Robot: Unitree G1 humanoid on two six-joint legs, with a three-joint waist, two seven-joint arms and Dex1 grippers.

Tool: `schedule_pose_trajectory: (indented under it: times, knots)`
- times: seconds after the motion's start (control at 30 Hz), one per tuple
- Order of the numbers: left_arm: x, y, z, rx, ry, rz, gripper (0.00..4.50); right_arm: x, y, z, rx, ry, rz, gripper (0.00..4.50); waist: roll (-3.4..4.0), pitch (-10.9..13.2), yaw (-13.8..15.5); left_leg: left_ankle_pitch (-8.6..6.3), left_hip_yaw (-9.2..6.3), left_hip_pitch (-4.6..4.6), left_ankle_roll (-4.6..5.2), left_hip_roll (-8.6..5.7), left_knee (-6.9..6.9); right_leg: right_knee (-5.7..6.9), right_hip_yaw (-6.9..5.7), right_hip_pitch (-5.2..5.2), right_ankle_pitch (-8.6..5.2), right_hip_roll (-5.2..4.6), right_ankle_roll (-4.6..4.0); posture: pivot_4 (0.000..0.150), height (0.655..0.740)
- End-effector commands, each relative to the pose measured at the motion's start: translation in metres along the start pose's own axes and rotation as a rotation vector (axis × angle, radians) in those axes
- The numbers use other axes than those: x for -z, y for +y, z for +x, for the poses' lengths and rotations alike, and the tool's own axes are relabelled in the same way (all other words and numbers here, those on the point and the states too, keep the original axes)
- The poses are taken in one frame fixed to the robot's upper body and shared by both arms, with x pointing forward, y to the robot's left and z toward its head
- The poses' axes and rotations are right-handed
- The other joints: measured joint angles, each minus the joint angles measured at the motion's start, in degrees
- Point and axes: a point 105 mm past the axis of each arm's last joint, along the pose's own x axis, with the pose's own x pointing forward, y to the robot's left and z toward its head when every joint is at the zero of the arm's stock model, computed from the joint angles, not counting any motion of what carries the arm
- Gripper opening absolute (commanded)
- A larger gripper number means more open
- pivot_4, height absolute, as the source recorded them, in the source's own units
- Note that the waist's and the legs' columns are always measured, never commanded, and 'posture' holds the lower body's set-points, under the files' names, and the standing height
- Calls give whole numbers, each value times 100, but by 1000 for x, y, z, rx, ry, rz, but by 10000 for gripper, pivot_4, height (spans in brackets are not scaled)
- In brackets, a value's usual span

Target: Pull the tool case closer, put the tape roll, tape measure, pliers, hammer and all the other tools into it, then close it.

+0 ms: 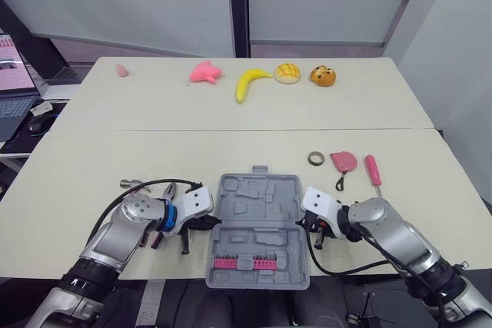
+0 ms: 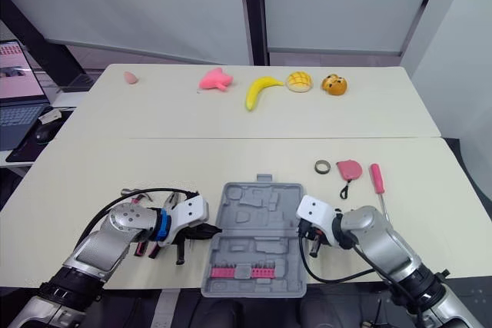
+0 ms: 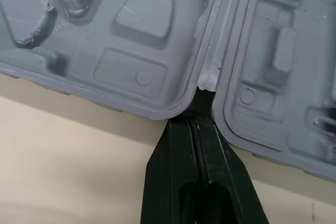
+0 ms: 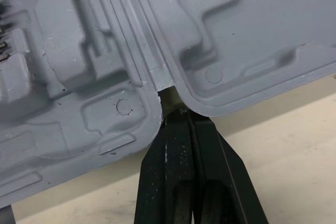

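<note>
White partition walls behind, two beige tables butted together; the near one is the worktop [image 1: 92, 159]. Laptop [image 1: 14, 82] and mouse [image 1: 40, 123] on a side desk at left.

Tool case [image 1: 257, 205] lies open and flat at the near edge of the worktop, between the two arms. Looks already close to the robot, so the pull step is done or nearly done. Only a pink bit strip [image 1: 244, 263] is in the near half; the moulded slots are otherwise bare. No tool loaded yet, lid not closed, so most of the task is left.

Left end effector [image 3: 201, 103]: fingers pressed together, tips poked into the hinge notch on the case's left side, nothing pinched. Right end effector [image 4: 176, 114]: same, fingers together, tips at the hinge notch on the right side.

Counts:
- 1 tool case
- 1 tape roll [image 1: 315, 158], right of the case, apart from it
- 1 tape measure [image 1: 344, 161], pink, just beside the roll
- 1 screwdriver [image 1: 373, 169], pink handle, right of the tape measure
- 1 hammer [image 1: 131, 184], head visible left of the case, rest under the left arm
- pliers [image 1: 156, 240], dark red handles under the left arm
- 5 toy items on the far table, incl. 1 banana [image 1: 247, 82], not part of the task
</note>
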Motion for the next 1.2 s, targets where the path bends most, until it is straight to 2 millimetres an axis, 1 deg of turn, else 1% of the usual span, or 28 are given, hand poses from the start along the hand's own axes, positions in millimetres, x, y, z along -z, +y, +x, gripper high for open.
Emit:
schedule_pose_trajectory:
  times: [0.03, 0.2, 0.83, 1.0, 1.1, 1.2]
  knots:
    - [4, -15, 4, 72, 14, -13, 0, -1, 18, 5, -90, -8, -9, 246, 0, 0, 1, 0, 0, 0, 0, 0, 0, 0, 0, 0, 0, 0, 0, 1500, 7255]
    - [6, -22, 3, 98, 25, -20, 0, 0, 20, 5, -103, -2, -11, 246, 0, -1, 3, 0, 0, 1, 0, 0, 0, 0, 0, 0, -1, 0, 1, 1500, 7255]
    - [12, -22, 1, 92, 42, -29, 0, 4, 22, 5, -113, 13, -17, 246, -1, -2, 6, 0, 0, 1, 0, 0, 0, -1, 0, 1, -3, 0, 4, 1500, 7255]
    - [13, -18, 1, 73, 43, -22, 0, 5, 17, 5, -82, 11, 13, 246, -1, -2, 7, 0, 0, 2, 0, 0, 0, -1, 0, 2, -3, 0, 4, 1500, 7255]
    - [14, -13, -3, 48, 45, -14, 0, 9, 11, -1, -56, 7, 57, 246, -2, -3, 8, 0, 0, 3, 0, 0, 0, -1, 0, 3, -3, 0, 4, 1500, 7255]
    - [14, -6, -11, 21, 44, 4, 0, 16, 5, -12, -18, 8, 84, 246, -2, -3, 15, 0, 0, 2, 0, 0, 0, -2, 0, 2, -3, 0, 4, 1500, 7255]
